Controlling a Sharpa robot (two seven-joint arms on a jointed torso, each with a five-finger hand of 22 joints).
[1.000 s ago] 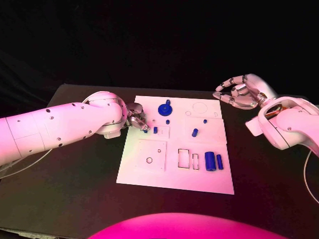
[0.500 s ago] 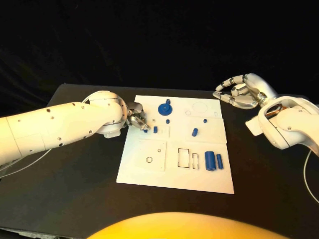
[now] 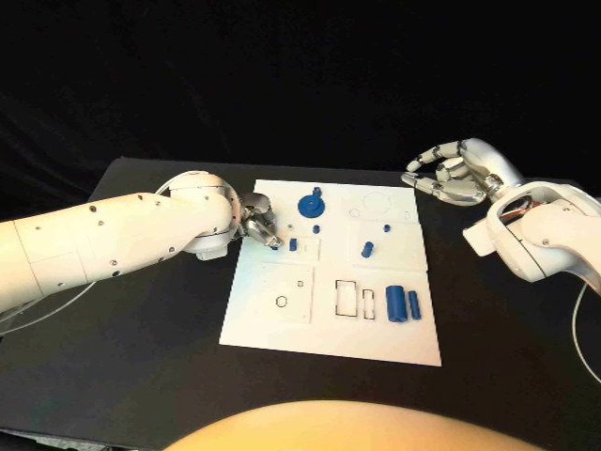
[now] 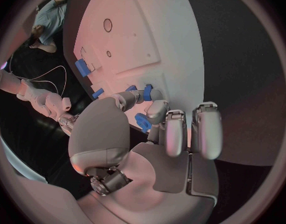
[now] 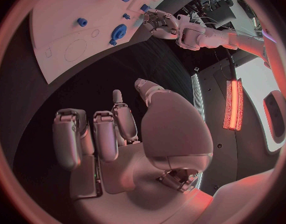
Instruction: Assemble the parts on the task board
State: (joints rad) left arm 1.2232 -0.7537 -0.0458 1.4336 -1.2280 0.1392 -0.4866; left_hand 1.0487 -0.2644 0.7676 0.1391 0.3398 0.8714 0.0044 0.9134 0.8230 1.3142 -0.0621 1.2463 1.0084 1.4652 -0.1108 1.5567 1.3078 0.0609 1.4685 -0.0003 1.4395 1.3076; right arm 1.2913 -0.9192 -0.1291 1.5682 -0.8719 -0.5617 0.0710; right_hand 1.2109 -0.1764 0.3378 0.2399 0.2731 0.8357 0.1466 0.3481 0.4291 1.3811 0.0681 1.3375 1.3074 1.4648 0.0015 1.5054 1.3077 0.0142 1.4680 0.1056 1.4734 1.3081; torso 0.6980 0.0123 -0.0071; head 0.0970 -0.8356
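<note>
I see the black surface (image 3: 138,357) carrying the white task board (image 3: 331,319). My left robot hand (image 3: 260,225) sits at the board's left edge, fingertips pinching a small blue part (image 4: 143,122) just beside an upright blue peg (image 3: 293,244). My right robot hand (image 3: 450,176) hovers off the board's far right corner, fingers curled loosely, holding nothing. The two long blue cylinders (image 3: 402,303) lie lengthwise toward me, nearer the right arm, I judge.

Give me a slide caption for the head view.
Left hand works small blue parts at the white task board edge while the right hand hovers empty beside it.
</note>
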